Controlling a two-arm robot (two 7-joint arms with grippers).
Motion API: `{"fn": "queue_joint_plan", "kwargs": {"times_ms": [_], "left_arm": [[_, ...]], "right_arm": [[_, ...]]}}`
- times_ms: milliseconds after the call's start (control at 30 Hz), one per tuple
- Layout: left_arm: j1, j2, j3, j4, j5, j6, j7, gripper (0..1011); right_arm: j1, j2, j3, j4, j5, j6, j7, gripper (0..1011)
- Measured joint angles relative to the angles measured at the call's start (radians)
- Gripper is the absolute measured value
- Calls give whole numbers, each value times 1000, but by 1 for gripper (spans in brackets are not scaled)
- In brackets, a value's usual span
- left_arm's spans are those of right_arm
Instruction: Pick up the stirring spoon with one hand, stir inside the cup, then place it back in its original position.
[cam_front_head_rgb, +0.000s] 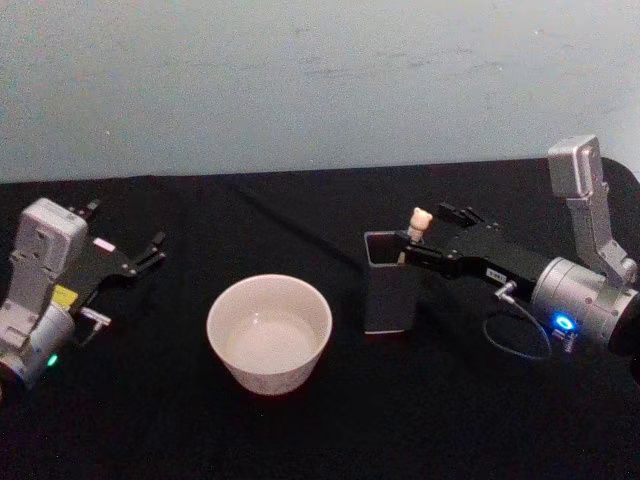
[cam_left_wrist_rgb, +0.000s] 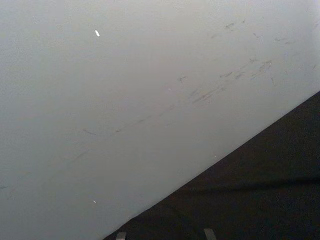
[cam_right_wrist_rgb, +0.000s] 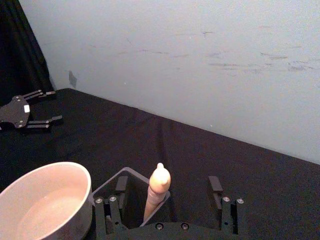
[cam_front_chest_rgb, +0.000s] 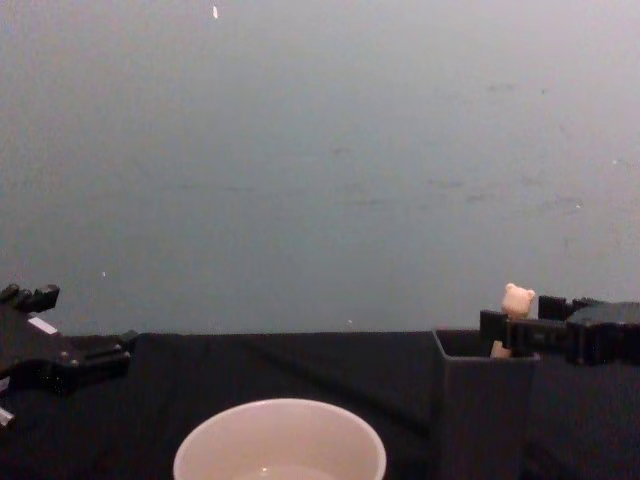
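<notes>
The stirring spoon (cam_front_head_rgb: 420, 222) stands upright in the dark grey square holder (cam_front_head_rgb: 390, 295), its beige bear-head handle sticking out above the rim. My right gripper (cam_front_head_rgb: 426, 238) is open around that handle, one finger on each side; in the right wrist view the handle (cam_right_wrist_rgb: 158, 190) rises between the two fingers without touching either. The cream-white cup (cam_front_head_rgb: 269, 330) sits to the left of the holder on the black cloth, and nothing stands in it. My left gripper (cam_front_head_rgb: 150, 250) rests open at the far left, away from everything.
A black cloth (cam_front_head_rgb: 300, 430) covers the table, which ends at a pale wall (cam_front_head_rgb: 320, 80) behind. Between cup and holder there is a narrow gap. The right arm's cable (cam_front_head_rgb: 515, 340) loops just right of the holder.
</notes>
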Motion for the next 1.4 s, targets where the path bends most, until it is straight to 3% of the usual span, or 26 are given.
{"fn": "queue_joint_plan", "kwargs": {"times_ms": [133, 500, 867, 967, 1400], "left_arm": [[0, 0, 0, 0, 0, 0, 0, 1001], [0, 0, 0, 0, 0, 0, 0, 1001], [0, 0, 0, 0, 0, 0, 0, 1001], [0, 0, 0, 0, 0, 0, 0, 1001], [0, 0, 0, 0, 0, 0, 0, 1001]], "right_arm": [[0, 0, 0, 0, 0, 0, 0, 966], [0, 0, 0, 0, 0, 0, 0, 678], [0, 0, 0, 0, 0, 0, 0, 282], [0, 0, 0, 0, 0, 0, 0, 227], [0, 0, 0, 0, 0, 0, 0, 221]]}}
